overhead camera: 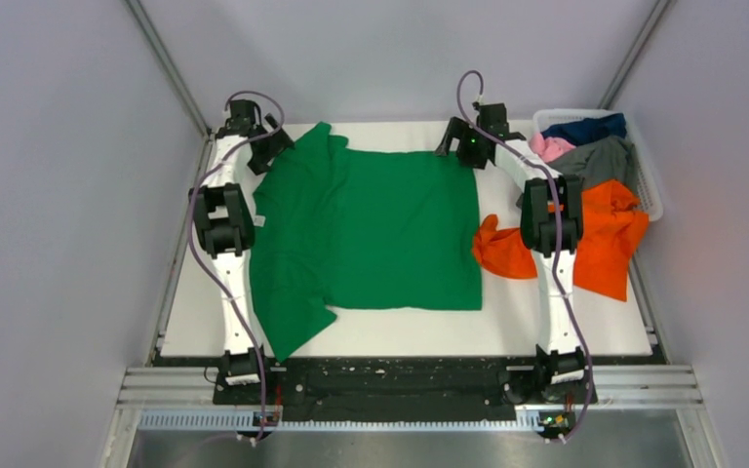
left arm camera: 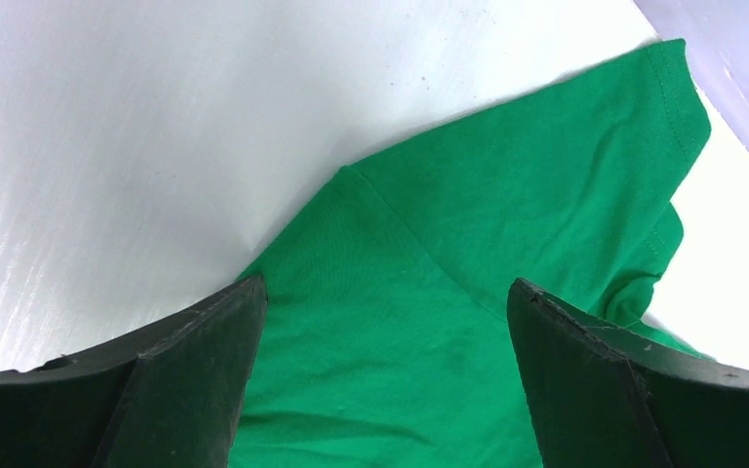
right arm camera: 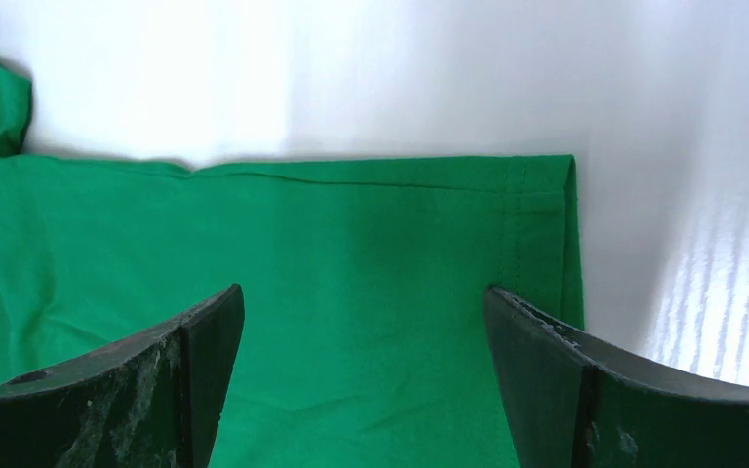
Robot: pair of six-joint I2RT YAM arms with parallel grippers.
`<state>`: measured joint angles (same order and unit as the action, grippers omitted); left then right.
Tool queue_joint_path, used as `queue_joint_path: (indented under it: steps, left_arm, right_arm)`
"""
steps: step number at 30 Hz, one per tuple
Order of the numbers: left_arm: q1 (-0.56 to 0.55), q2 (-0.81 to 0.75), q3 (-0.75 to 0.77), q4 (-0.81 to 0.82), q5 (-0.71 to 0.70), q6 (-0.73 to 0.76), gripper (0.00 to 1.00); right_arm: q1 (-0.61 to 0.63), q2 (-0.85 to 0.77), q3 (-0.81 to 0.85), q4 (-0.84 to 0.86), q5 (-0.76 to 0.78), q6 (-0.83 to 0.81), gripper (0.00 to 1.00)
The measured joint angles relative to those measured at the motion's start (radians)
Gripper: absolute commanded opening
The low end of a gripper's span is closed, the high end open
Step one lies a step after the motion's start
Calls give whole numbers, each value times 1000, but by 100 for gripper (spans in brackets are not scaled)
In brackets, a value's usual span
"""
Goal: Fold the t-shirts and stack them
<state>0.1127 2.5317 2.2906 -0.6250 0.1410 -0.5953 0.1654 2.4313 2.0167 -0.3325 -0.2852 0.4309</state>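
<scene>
Left gripper [overhead camera: 271, 148], right gripper [overhead camera: 453, 146] hanging wide, empty, over green t-shirt [overhead camera: 380, 234] upper edge; pinching both corners level advised.

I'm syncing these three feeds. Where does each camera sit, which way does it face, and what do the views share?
Top external: above and behind the bases, looking down on the table, green t-shirt and orange t-shirt; left arm and right arm show.
Left wrist: on the left arm, looking down past the open left gripper at a sleeve.
Right wrist: on the right arm, past the open right gripper at the hem corner.
Shared: green t-shirt, table.
</scene>
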Motion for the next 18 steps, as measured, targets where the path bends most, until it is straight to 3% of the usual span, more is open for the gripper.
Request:
queue_joint_path:
  steps: [15,18]
  left_arm:
    - [57,24,41,-11,-94,-92,99]
    - [60,29,54,-11,-92,-95,99]
  right_arm:
    - [-18,42,64,-3,-12,25,92]
    - [-18,42,72,-10,-16,17,99]
